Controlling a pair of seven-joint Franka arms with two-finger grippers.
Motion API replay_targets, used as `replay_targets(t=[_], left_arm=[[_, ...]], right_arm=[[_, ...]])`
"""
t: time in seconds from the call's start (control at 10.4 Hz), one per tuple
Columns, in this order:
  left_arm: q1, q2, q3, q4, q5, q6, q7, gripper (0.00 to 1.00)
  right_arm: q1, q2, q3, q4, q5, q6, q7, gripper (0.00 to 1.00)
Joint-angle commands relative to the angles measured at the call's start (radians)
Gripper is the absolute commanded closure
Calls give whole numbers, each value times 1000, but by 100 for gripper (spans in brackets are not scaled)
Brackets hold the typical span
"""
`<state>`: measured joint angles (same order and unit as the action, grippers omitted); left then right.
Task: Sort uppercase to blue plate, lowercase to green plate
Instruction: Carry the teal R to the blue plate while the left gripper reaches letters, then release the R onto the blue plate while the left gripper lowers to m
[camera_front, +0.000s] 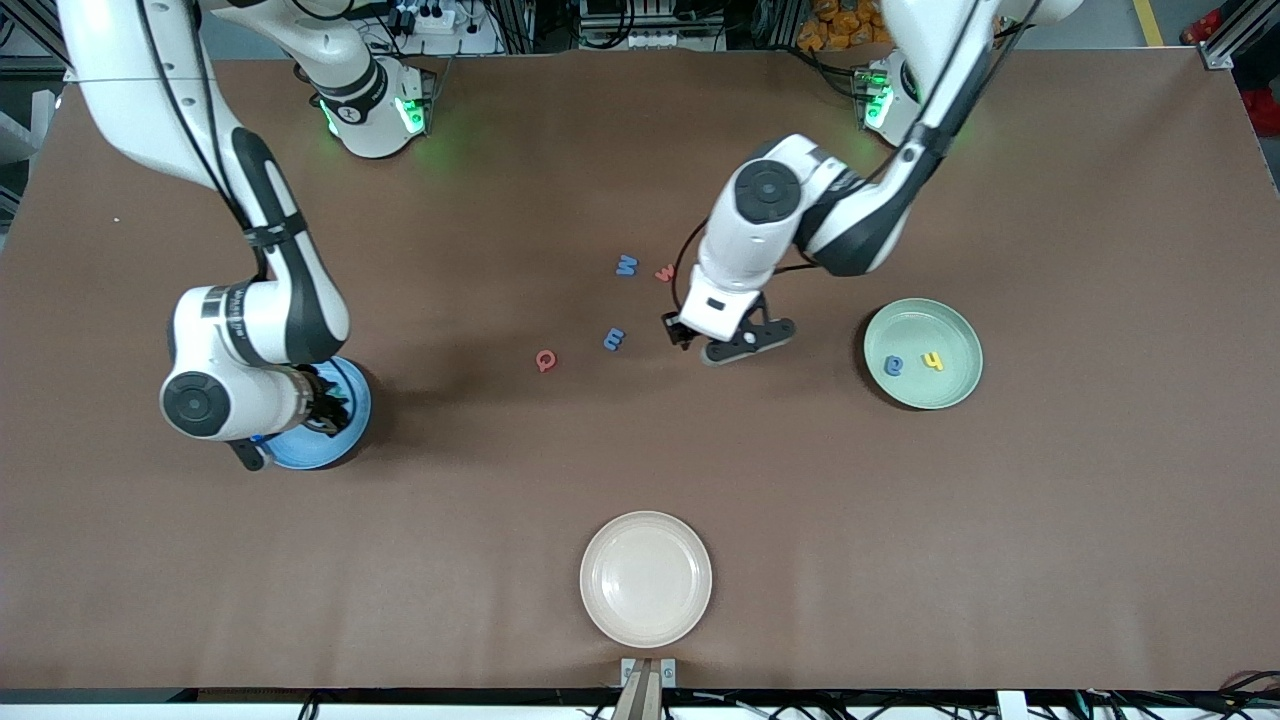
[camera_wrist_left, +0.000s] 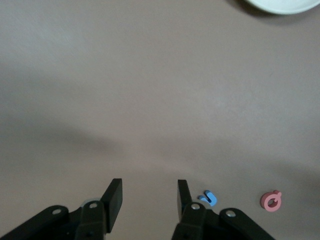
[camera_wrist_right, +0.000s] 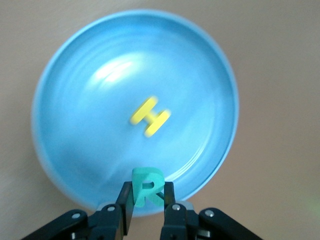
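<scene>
My right gripper (camera_wrist_right: 148, 195) is shut on a teal R (camera_wrist_right: 146, 186) and hangs over the rim of the blue plate (camera_wrist_right: 75, 100). A yellow H (camera_wrist_right: 150, 116) lies in the middle of that plate. In the front view the right gripper (camera_front: 325, 405) hides much of the blue plate (camera_front: 300, 455). My left gripper (camera_front: 690, 338) is open and empty, high over bare table beside the blue m (camera_front: 613, 339). The red Q (camera_front: 545, 360), blue W (camera_front: 626, 265) and red w (camera_front: 664, 273) lie mid-table. The green plate (camera_front: 922, 353) holds a blue e (camera_front: 893, 365) and a yellow h (camera_front: 933, 361).
A cream-white plate (camera_front: 646, 578) sits near the table's front edge, with nothing in it. In the left wrist view part of the blue m (camera_wrist_left: 210, 198) and the red Q (camera_wrist_left: 271, 201) show beside my left gripper (camera_wrist_left: 149, 195).
</scene>
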<state>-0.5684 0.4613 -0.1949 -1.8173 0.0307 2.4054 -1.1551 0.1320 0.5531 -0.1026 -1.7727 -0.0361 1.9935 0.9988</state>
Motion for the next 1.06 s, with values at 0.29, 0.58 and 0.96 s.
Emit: replay_targets(t=[0.29, 0.58, 0.96], left_arm=[[-181, 180, 136, 168, 64, 0, -208, 48], [-277, 270, 225, 257, 57, 0, -352, 48], [-318, 318, 252, 309, 25, -2, -533, 48]], right_arm=[[-14, -45, 11, -27, -27, 8, -23, 0], [-6, -52, 12, -24, -27, 16, -15, 0], [24, -41, 14, 18, -16, 24, -12, 0]])
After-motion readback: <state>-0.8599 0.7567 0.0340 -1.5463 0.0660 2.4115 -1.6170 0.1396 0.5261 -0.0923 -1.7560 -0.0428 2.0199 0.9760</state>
